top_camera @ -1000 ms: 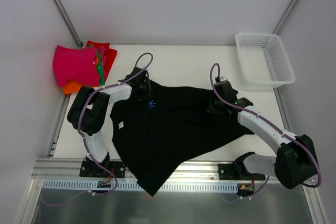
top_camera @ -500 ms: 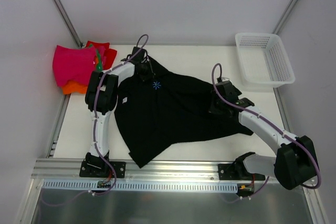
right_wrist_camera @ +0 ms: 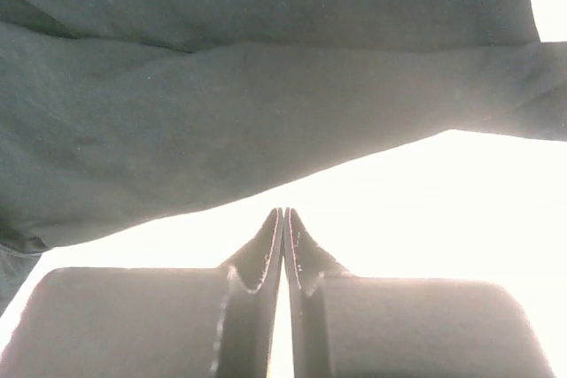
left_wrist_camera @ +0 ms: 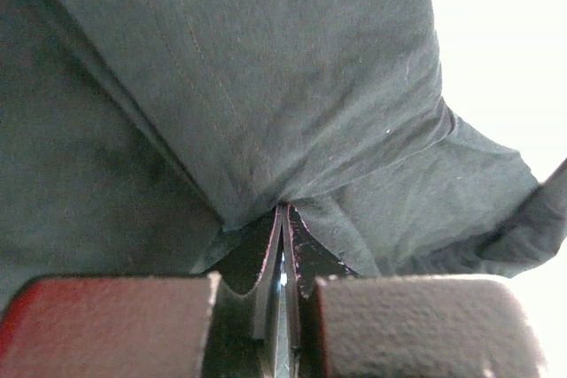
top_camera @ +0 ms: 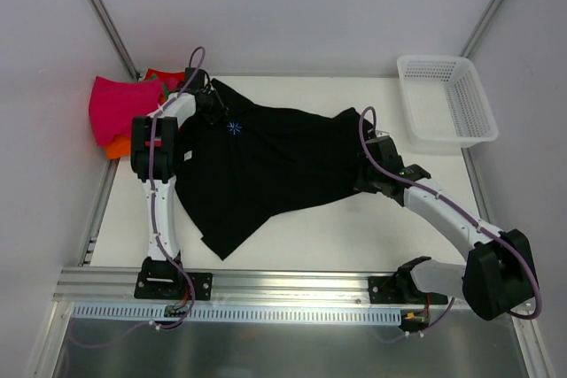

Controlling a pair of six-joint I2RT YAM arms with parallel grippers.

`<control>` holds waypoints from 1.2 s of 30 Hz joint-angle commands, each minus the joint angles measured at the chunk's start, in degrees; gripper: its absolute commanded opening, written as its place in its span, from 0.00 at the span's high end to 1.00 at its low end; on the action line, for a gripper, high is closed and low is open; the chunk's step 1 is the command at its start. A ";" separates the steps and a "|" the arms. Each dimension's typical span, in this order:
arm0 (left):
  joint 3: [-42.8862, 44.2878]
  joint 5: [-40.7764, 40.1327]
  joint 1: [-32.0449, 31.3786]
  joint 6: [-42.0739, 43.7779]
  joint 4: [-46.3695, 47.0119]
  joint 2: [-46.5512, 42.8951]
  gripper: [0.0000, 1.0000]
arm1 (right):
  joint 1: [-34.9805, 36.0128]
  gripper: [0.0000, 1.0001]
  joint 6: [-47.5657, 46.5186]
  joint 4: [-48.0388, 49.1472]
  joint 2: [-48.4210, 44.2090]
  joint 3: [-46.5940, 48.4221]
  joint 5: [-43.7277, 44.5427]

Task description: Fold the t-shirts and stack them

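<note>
The black t-shirt (top_camera: 266,161) lay spread but rumpled across the middle of the table (top_camera: 310,232), its bulk reaching from the far left corner toward the right arm and one tail running down toward the near edge. A small white label (top_camera: 188,157) and a little blue mark (top_camera: 233,127) showed on its left part. The left gripper (top_camera: 215,101) was at the shirt's far left corner, and in the left wrist view its fingers were pinched together on a gathered fold of the black cloth (left_wrist_camera: 266,86), which puckered into the left gripper (left_wrist_camera: 283,212). The right gripper (top_camera: 366,176) sat at the shirt's right edge. From its own camera the right gripper (right_wrist_camera: 283,212) had its fingers pressed together, tips right at the hem (right_wrist_camera: 221,130); whether any cloth was caught could not be told. Folded pink (top_camera: 120,108), orange (top_camera: 118,147) and red (top_camera: 164,76) shirts lay piled at the far left corner, just beside the left gripper. A white mesh basket (top_camera: 434,60) stood at the far right corner, apart from the cloth.
</note>
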 commanded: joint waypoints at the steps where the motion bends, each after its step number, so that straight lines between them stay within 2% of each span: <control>1: -3.74 -4.56 -4.30 4.40 -3.67 -6.68 0.96 | -0.40 1.00 -0.73 -0.98 -1.20 2.35 0.98; 4: -8.57 -9.31 -8.52 6.60 -3.32 -14.24 0.81 | -0.40 1.00 -0.82 -0.54 -0.76 2.35 1.95; 5: -9.81 -9.84 -9.92 6.78 -2.80 -17.74 0.68 | -0.40 1.00 -0.82 -0.36 -0.41 2.53 2.30; 7: -13.58 -10.37 -10.81 6.78 -2.44 -22.49 0.53 | -0.58 0.99 -0.90 0.08 0.73 3.23 2.65; 11: -21.23 -12.47 -12.83 6.43 -1.21 -31.20 0.46 | -1.37 1.00 -1.08 1.04 4.94 6.38 1.69; 14: -27.65 -16.59 -15.46 6.69 -1.21 -37.89 0.46 | -2.07 0.99 -1.43 1.22 9.68 9.63 0.72; 17: -34.24 -18.88 -17.31 6.08 -1.12 -42.38 0.52 | -3.30 1.00 -1.52 1.31 13.82 11.49 -0.68; 18: -37.30 -19.59 -18.01 5.99 -1.12 -43.25 0.63 | -3.48 1.00 -1.52 1.31 14.44 11.84 -0.95; 20: -40.13 -21.26 -18.98 6.51 -1.12 -45.10 0.78 | -3.83 0.99 -1.34 1.75 15.67 11.76 -1.39; 21: -41.28 -21.88 -19.59 6.78 -1.21 -45.54 0.93 | -3.92 0.99 -1.34 2.10 15.76 11.41 -1.48; 22: -43.81 -22.58 -20.99 6.86 -1.30 -46.33 1.00 | -4.09 0.99 -1.34 2.27 15.85 11.15 -1.56; 27: -50.50 -27.15 -25.75 6.95 -1.21 -47.05 1.00 | -4.62 1.00 -1.17 2.72 15.85 10.97 -1.83; 36: -53.59 -28.03 -29.18 5.90 -0.68 -43.88 1.00 | -5.85 0.99 -2.05 2.72 19.79 13.34 -2.62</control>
